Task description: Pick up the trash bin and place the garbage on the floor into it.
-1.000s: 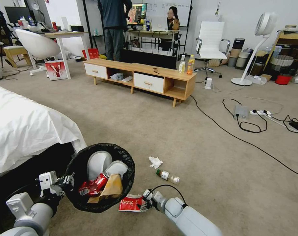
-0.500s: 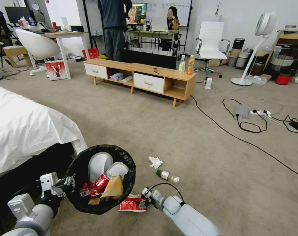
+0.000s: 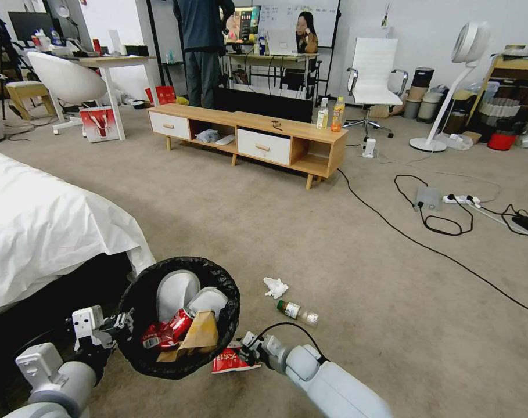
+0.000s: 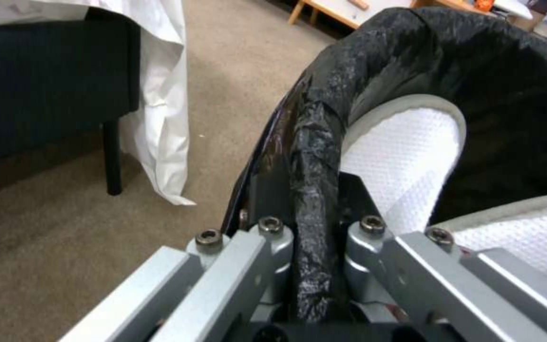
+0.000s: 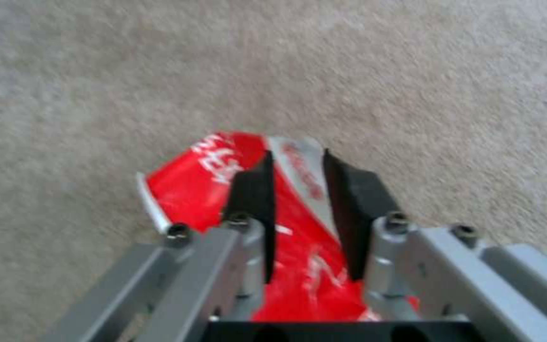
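The trash bin (image 3: 137, 302), lined with a black bag, hangs low over the floor (image 3: 345, 273) at the bottom left. My left gripper (image 3: 121, 322) is shut on its rim (image 4: 315, 156), one finger on each side of the bag (image 4: 315, 228). Inside lie a red crushed can (image 3: 165, 331), a brown paper bag (image 3: 198, 332) and white padded items (image 3: 175, 290). Just right of the bin, my right gripper (image 3: 243, 348) is closing on the red-white wrapper (image 3: 229, 363). A white tissue (image 3: 275, 287) and a small green-capped bottle (image 3: 297, 312) lie on the carpet beyond.
A bed with a white sheet (image 3: 43, 226) borders the bin on the left. A low wooden bench (image 3: 246, 136) stands ahead, with upright drink bottles (image 3: 330, 114) on it. Black cables (image 3: 426, 247) and a power strip (image 3: 461, 200) cross the carpet on the right, near a standing fan (image 3: 449, 87).
My right gripper has gone from open to nearly shut at the wrapper. The bin has sunk slightly.
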